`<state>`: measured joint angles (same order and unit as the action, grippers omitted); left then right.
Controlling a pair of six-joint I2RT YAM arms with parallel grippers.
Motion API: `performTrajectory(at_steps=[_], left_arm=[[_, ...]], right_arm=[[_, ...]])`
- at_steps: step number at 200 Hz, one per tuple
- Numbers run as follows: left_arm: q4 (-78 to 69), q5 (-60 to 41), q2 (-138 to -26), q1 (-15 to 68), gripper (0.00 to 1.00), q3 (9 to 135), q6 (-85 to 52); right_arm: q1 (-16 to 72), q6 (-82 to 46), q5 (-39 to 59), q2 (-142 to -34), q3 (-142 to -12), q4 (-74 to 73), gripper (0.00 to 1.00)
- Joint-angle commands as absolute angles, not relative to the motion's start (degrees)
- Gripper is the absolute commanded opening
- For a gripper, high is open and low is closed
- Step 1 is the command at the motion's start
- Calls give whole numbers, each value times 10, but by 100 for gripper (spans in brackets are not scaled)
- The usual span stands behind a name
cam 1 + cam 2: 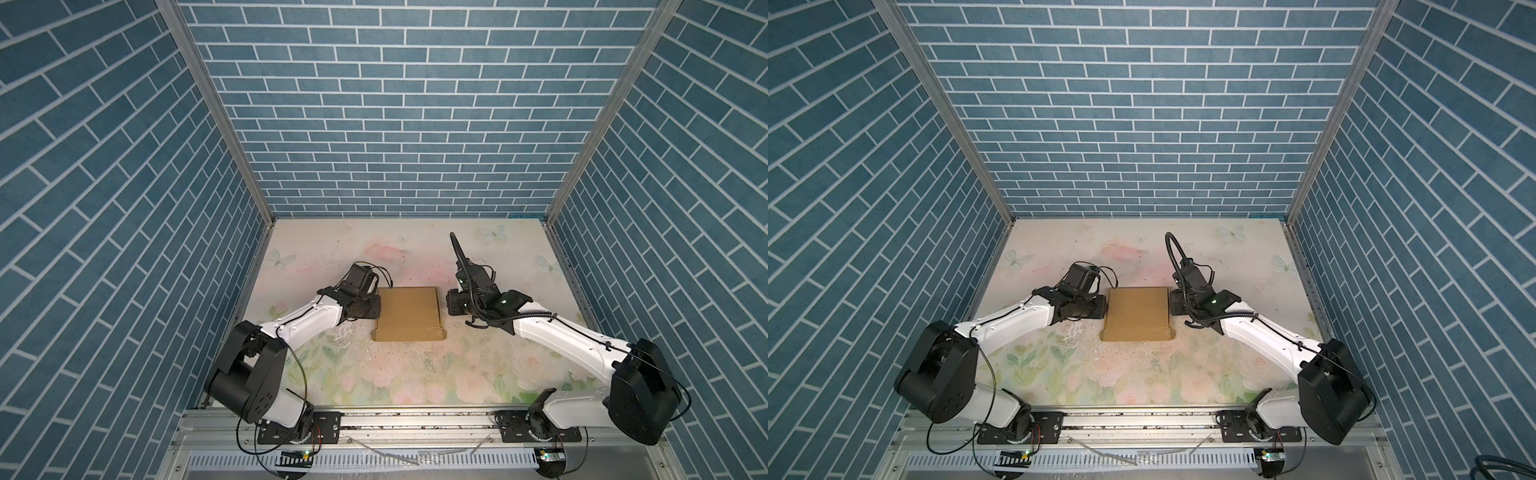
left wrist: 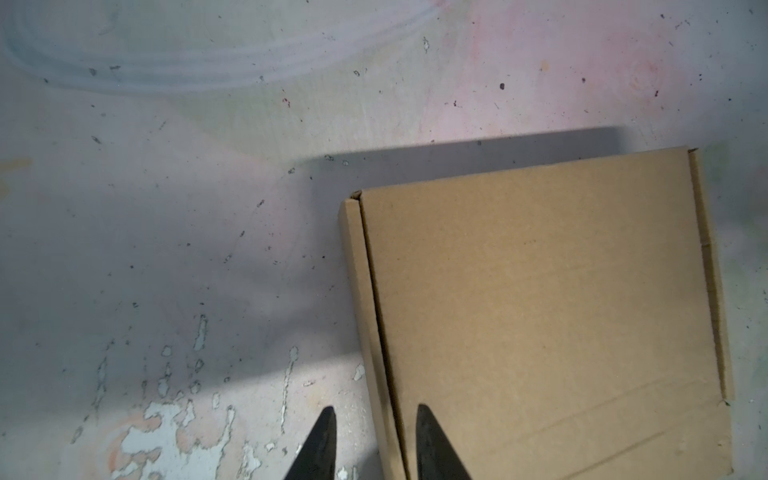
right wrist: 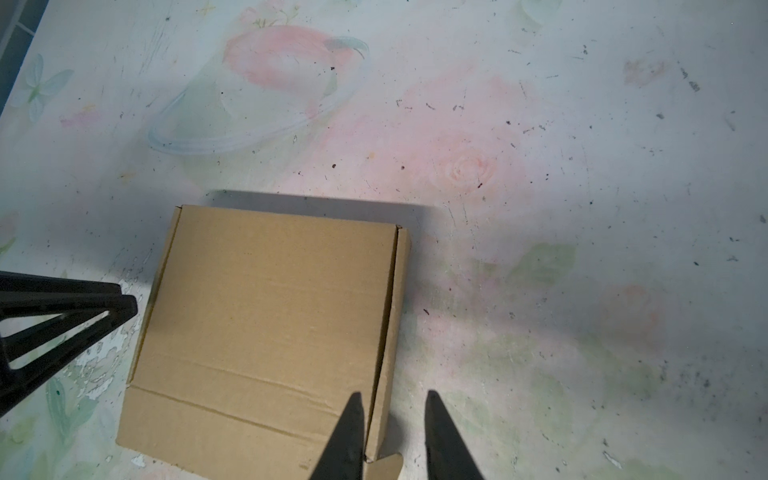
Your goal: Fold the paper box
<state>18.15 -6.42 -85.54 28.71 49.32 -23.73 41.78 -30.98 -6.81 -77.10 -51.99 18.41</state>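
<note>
The paper box [image 1: 409, 311] lies flat in the middle of the table [image 1: 415, 374], between our two arms, with its near flap [image 1: 409, 334] splayed out on the surface. Our left gripper [image 2: 374, 409] and right gripper [image 3: 392, 395] each have their jaws partly apart, astride a side wall and visibly pinching nothing. We judge it best to press both sides inward evenly, so the box cannot skid and the walls seat square

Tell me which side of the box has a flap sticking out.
The near side, lowest in both top views: the paper box has a flap jutting out there with rounded ears. The other three look flush.
</note>
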Motion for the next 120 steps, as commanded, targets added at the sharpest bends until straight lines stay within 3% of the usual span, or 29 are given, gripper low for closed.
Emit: performTrajectory(at_steps=[1,120], left_arm=[[181,-67,-865,283,32,494,-232],[147,-83,-882,265,18,469,-239]], right_arm=[[413,-294,-60,-754,-503,175,27],[378,-304,-27,-741,-464,146,29]])
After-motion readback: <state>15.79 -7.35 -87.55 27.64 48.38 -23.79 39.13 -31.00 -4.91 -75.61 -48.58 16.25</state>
